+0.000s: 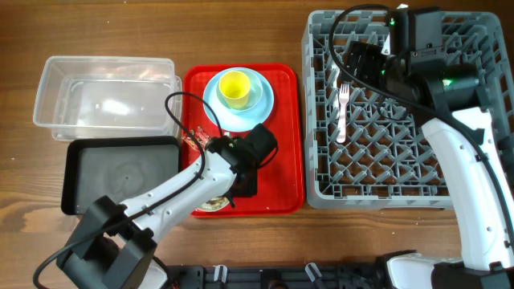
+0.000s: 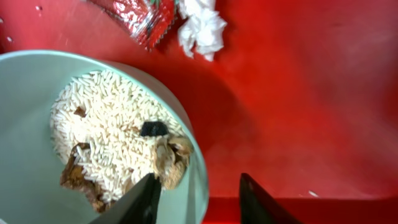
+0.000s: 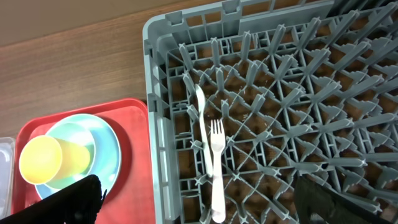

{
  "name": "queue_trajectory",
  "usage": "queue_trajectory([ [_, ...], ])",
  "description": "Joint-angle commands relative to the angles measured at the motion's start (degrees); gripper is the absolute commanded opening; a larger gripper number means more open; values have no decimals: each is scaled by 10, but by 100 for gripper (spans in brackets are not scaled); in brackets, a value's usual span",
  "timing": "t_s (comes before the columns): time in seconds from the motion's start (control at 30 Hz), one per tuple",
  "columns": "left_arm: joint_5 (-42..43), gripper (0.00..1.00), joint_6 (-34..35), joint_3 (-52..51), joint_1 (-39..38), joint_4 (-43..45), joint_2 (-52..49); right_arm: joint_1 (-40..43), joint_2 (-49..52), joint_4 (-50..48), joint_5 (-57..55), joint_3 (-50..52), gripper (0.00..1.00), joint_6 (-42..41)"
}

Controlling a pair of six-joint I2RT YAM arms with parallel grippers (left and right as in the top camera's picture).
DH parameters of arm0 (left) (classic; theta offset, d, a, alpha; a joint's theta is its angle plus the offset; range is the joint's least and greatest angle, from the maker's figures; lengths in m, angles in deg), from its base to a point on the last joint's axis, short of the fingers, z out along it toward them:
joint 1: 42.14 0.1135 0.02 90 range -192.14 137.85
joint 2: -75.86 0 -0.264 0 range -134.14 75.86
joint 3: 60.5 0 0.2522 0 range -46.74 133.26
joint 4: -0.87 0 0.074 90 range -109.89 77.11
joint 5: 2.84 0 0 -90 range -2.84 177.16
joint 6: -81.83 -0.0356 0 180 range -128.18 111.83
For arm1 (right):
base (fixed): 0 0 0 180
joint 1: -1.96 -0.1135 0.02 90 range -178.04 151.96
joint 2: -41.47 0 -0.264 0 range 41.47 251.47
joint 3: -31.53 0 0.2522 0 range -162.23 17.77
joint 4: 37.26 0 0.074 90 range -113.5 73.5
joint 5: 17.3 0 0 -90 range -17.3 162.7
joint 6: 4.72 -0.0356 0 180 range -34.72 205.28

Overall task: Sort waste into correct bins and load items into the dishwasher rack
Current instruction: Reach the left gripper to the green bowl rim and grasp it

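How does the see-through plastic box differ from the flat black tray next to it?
The clear rectangular plastic tub is see-through with tall walls; the black rectangular tray is opaque and much shallower. The tub lies farther from the arms' bases, the black tray nearer. Both are rectangular, of similar footprint, sit left of the red serving tray, and show no waste inside.

The pale green bowl [image 2: 25,124] is running off the left and bottom edges of my left wrist view, and the red wrapper [image 2: 140,15] is getting cut by the top edge. Overhead, my left arm is covering most of it at the red tray's [image 1: 285,120] front edge, and my right arm is hiding the rack's [image 1: 385,152] right side.
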Motion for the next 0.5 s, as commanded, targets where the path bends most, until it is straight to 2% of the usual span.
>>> queue_trajectory([
  [0.0, -18, 24, 23, -17, -2, 10, -3, 0, 5, -1, -4, -3, 100, 3],
  [0.03, -18, 18, 23, -17, -2, 12, -3, 0, 5, -1, -4, -3, 100, 3],
  [0.07, -18, 17, 23, -17, -2, 13, -3, 0, 5, -1, -4, -3, 100, 3],
  [0.47, -18, 19, 23, -46, -2, 62, -3, -1, 5, -1, -4, -3, 100, 3],
])
